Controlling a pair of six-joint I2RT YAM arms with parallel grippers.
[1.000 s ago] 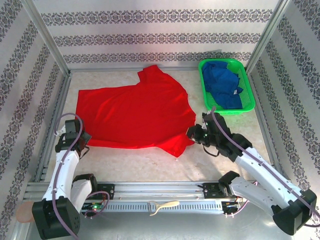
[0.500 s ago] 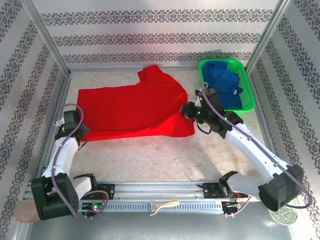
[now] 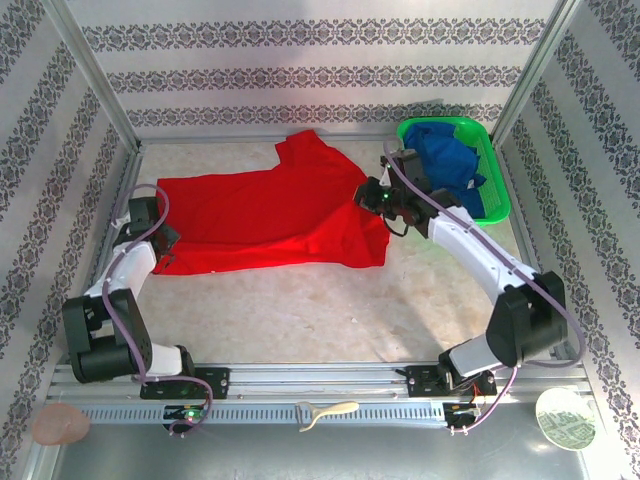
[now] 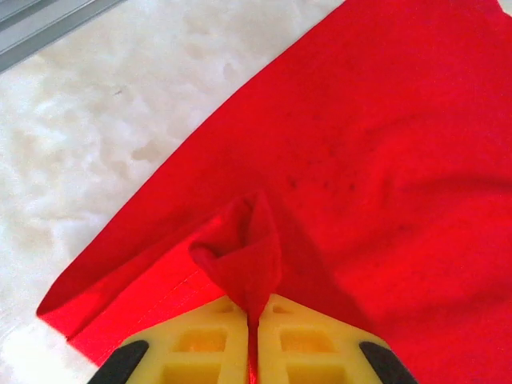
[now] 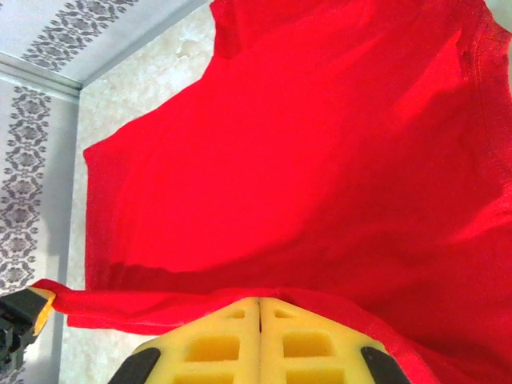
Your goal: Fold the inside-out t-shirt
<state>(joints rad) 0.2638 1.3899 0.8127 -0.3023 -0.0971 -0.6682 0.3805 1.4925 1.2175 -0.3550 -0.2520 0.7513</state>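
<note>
Your red t-shirt (image 3: 265, 215) lies spread on the pale table (image 3: 330, 310), set toward the back. It's soft, light, floppy cloth that I'd expect to sag and crease wherever it isn't held. So take it by edges and corners, never mid-panel. Its long axis runs side to side across the table, with one sleeve (image 3: 300, 150) poking at the back wall and what looks like the hem end lying to your left. Your left gripper (image 4: 254, 312) has its jaws pressed together on a small tuft of red fabric right by the near left corner. Your right gripper (image 5: 260, 308) is clamped too, pinching the shirt's right edge, and the cloth there is lifted and draping. Just beyond it sits the green basket (image 3: 497, 205) with a blue garment (image 3: 450, 170) inside — near the shirt, so mind it
</note>
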